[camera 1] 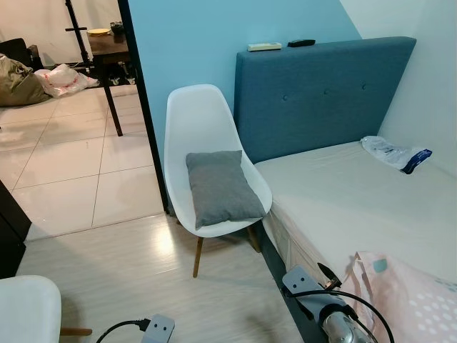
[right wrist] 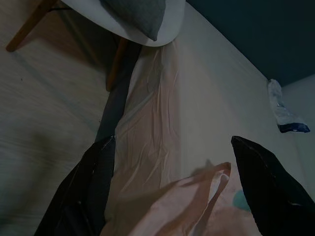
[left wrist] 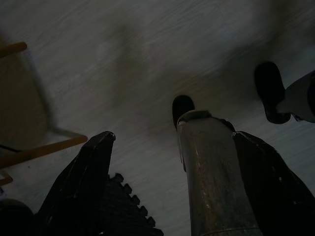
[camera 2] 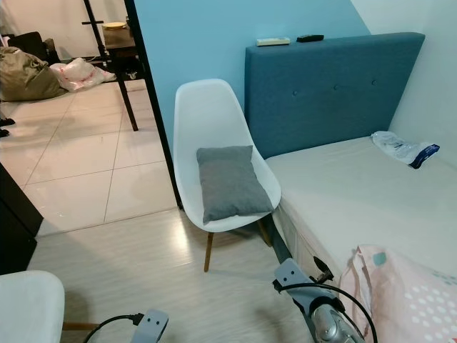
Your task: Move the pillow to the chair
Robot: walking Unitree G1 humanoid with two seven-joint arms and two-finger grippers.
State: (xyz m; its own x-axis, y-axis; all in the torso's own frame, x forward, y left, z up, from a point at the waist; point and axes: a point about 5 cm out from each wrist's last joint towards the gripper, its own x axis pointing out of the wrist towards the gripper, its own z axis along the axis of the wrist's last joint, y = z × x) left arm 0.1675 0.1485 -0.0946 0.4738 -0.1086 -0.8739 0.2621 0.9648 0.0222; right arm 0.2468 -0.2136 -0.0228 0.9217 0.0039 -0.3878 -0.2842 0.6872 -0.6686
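While both claws [right wrist: 172, 187] [left wrist: 172, 187] gape empty, the pillow [camera 1: 221, 187] lies on the chair [camera 1: 196, 125] beside the bed [camera 1: 357, 193].

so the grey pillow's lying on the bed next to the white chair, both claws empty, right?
Not quite. The grey pillow is on the seat of the white chair, not on the bed; the left eye view shows it. The chair does stand beside the bed, and the right claw and left claw are open, holding nothing.

The second white chair [camera 1: 25, 307] is cut off at the picture's lower left corner, and the pink dotted bedding [camera 1: 410, 300] by the lower right edge. The two small objects [camera 1: 280, 45] atop the headboard [camera 1: 321, 93] look like remote controls. The left wrist view is dark and blurred.
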